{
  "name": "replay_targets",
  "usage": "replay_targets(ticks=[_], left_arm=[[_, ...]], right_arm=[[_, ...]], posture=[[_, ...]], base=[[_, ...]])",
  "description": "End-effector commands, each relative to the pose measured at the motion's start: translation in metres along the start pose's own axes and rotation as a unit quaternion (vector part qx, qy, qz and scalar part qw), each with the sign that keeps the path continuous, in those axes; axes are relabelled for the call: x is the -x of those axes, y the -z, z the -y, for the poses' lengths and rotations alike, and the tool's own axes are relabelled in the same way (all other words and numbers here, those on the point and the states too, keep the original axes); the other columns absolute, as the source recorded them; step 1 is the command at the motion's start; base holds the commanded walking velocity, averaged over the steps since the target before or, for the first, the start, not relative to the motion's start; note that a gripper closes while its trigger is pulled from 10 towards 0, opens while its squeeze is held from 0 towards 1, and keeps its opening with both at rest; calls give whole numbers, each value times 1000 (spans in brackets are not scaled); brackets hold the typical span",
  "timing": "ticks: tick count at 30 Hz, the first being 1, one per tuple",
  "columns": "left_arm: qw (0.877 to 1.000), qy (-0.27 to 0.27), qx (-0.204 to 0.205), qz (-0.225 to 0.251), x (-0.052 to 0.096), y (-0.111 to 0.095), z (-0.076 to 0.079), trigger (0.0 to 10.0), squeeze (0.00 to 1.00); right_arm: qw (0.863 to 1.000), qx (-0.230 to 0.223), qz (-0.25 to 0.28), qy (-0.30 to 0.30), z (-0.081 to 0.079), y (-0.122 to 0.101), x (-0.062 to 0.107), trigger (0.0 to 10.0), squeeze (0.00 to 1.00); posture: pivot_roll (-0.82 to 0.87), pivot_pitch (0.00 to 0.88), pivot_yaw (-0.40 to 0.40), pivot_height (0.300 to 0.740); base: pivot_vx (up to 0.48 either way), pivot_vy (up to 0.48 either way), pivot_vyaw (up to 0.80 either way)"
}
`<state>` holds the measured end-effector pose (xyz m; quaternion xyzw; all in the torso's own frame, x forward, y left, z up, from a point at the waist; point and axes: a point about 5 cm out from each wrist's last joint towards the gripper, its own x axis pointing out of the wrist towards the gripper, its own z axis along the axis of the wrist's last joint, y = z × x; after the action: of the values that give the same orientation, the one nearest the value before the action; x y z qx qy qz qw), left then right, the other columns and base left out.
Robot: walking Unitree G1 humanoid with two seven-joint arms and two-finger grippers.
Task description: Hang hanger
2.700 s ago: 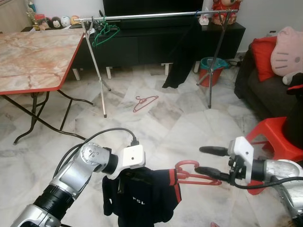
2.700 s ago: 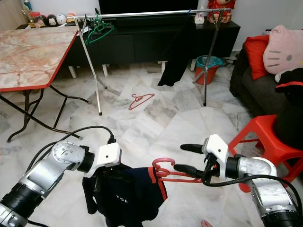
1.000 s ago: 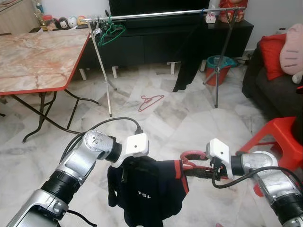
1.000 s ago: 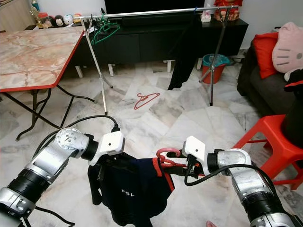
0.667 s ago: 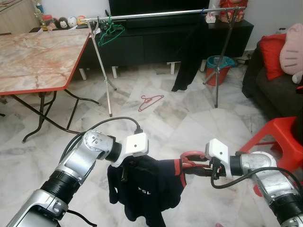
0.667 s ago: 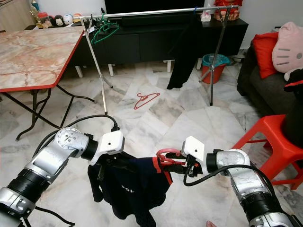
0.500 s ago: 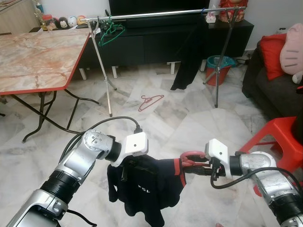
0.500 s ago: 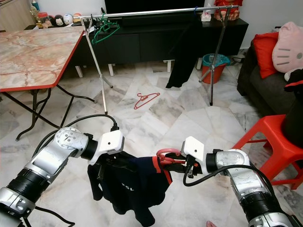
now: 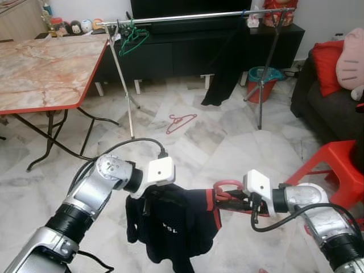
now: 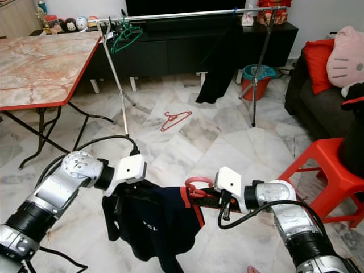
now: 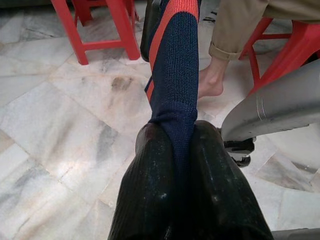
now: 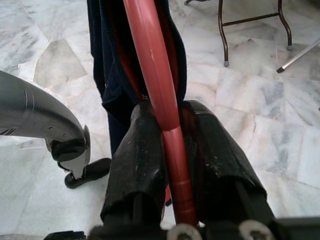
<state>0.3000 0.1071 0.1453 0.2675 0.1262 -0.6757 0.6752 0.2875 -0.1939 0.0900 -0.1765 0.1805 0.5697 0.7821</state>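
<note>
Your right hand [image 12: 170, 145] is clamped on the red hanger [image 12: 150, 75]; your left hand [image 11: 182, 165] pinches the dark, red-trimmed garment [image 10: 153, 219] only partly on it. Holding both likely lets you work the hanger into the cloth, low over the marble floor [image 9: 187, 142]. The clothes rail [image 9: 193, 16] stands well ahead, with a spare hanger [image 9: 181, 121] on the floor below it.

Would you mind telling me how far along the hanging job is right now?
Done: the dark shirt is only partly on the red hanger. In hand: the right gripper is shut on the hanger's bar, and the left gripper pinches the shirt's fabric. Left: the hanger is not on the rail, which stands across the room.
</note>
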Motion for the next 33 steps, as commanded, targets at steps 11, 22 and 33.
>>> replay_targets(ticks=[11, 22, 33], left_arm=[[999, 23, -36, 15, -2, -14, 1, 10000, 133], [999, 15, -41, 22, -3, -16, -1, 10000, 1000], [997, -38, -51, 39, 2, -21, -13, 10000, 1000]], right_arm=[[1000, -7, 10, 24, 5, -3, 0, 0, 0], [999, -10, 22, 44, 6, -3, -7, 0, 0], [993, -19, 45, 107, 12, -4, -15, 0, 0]], posture=[[-169, 0, 62, 740], [-163, 0, 57, 740], [-158, 0, 41, 740]], base=[[0, 0, 0], [0, 0, 0], [0, 0, 0]])
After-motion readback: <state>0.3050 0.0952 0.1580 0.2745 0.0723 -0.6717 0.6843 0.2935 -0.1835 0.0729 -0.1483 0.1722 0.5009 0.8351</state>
